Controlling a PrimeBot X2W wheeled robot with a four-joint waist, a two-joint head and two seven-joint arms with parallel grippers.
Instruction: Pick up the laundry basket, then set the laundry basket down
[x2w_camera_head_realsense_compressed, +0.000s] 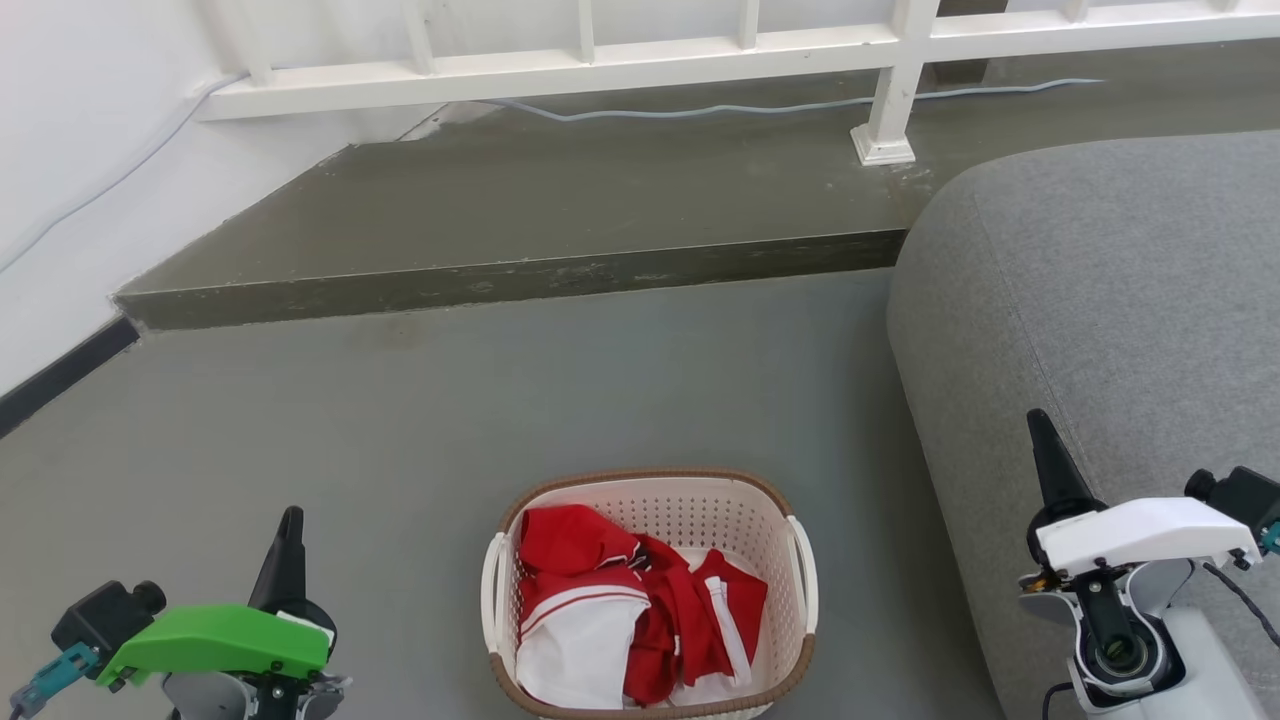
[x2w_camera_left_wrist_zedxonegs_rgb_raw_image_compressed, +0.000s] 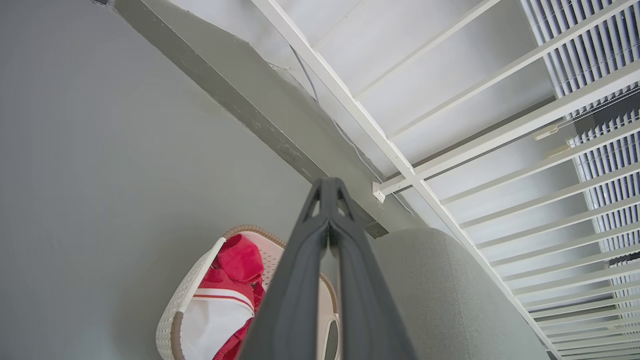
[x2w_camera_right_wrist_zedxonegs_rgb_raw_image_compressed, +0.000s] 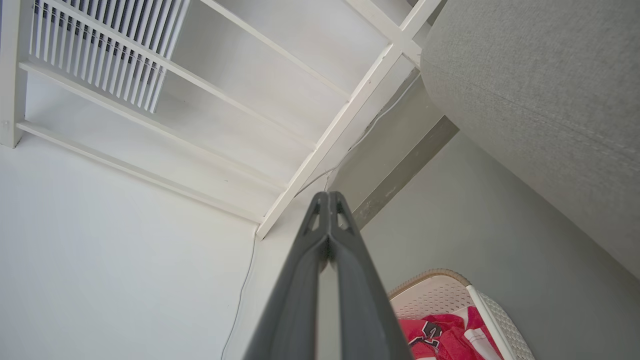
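The laundry basket (x2w_camera_head_realsense_compressed: 690, 500) stands on the grey floor at the bottom centre of the head view, cream-white and perforated, with a brown rim and white side handles. Red and white clothes (x2w_camera_head_realsense_compressed: 640, 610) fill it. My left gripper (x2w_camera_head_realsense_compressed: 290, 530) is at the lower left, well left of the basket, its fingers pressed together with nothing between them. My right gripper (x2w_camera_head_realsense_compressed: 1040, 440) is at the lower right over the sofa edge, also shut and empty. The left wrist view shows the basket (x2w_camera_left_wrist_zedxonegs_rgb_raw_image_compressed: 187, 300) below my left gripper (x2w_camera_left_wrist_zedxonegs_rgb_raw_image_compressed: 328, 186). In the right wrist view the basket (x2w_camera_right_wrist_zedxonegs_rgb_raw_image_compressed: 440, 295) lies right of my right gripper (x2w_camera_right_wrist_zedxonegs_rgb_raw_image_compressed: 328, 198).
A grey sofa (x2w_camera_head_realsense_compressed: 1110, 310) rises close to the basket's right side. Beyond the basket a raised dark step (x2w_camera_head_realsense_compressed: 520, 280) crosses the floor, with a white railing (x2w_camera_head_realsense_compressed: 890, 90) and a cable (x2w_camera_head_realsense_compressed: 700, 108) on it. A white wall (x2w_camera_head_realsense_compressed: 60, 180) bounds the left.
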